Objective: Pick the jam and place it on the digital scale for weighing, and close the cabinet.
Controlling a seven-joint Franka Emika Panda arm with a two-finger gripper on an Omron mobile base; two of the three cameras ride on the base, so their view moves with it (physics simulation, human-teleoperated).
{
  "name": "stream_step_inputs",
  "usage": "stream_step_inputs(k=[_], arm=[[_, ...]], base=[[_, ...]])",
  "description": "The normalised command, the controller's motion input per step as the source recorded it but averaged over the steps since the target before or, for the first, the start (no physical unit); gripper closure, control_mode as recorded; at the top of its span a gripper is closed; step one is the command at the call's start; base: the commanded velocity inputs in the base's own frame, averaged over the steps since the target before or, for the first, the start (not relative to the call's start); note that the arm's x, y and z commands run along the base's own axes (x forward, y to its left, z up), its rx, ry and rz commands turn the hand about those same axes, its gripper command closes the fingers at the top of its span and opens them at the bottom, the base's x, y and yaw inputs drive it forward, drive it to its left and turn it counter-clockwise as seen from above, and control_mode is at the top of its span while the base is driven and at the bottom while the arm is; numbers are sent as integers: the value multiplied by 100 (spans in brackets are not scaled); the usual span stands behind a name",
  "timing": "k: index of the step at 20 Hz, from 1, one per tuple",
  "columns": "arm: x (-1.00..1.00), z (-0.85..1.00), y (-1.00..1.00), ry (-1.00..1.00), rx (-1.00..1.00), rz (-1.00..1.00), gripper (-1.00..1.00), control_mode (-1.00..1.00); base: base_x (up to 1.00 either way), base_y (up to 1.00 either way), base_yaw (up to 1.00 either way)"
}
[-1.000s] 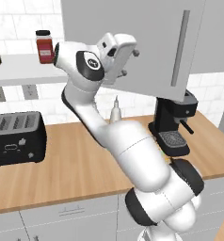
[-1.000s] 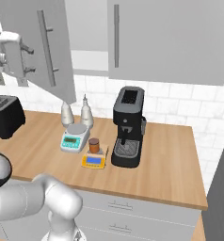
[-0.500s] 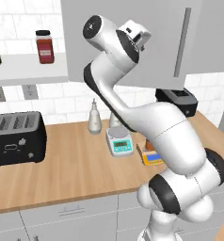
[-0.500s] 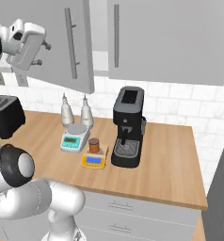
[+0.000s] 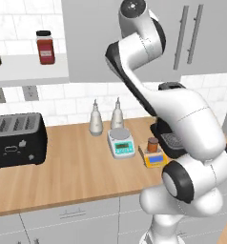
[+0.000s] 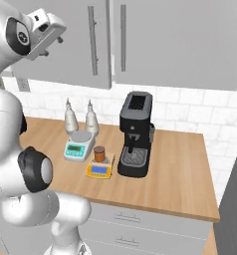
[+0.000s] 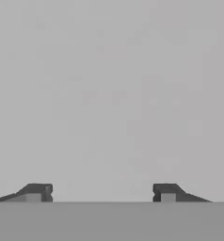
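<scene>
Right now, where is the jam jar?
The jam stands on the yellow digital scale on the wooden counter, in the left base view between the white-and-teal scale on its left and the black coffee machine on its right.

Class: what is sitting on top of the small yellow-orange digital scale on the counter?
The jam stands upright on the digital scale, covering most of its grey plate; the blue display in front shows.

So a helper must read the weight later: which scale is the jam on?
Find the black coffee machine on the wooden counter. Just left of it sits the yellow scale with the brown jam jar on top; the neighbouring white-and-teal scale has a bare round plate.
</scene>
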Motion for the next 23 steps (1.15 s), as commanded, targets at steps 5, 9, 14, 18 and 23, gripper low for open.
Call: stream_step_inputs(k=[5, 9, 14, 18, 23], arm=[[92, -63, -38, -64, 3, 53, -100, -100], [81, -99, -33, -82, 0, 50, -100, -100], [100, -100, -4, -56, 1, 36, -100, -100], [100, -100, 5, -28, 3, 24, -100, -100], [61, -51, -20, -11, 9, 23, -100, -100]], base=[[0, 0, 0], [0, 0, 0], [0, 0, 0], [0, 0, 0], [0, 0, 0]])
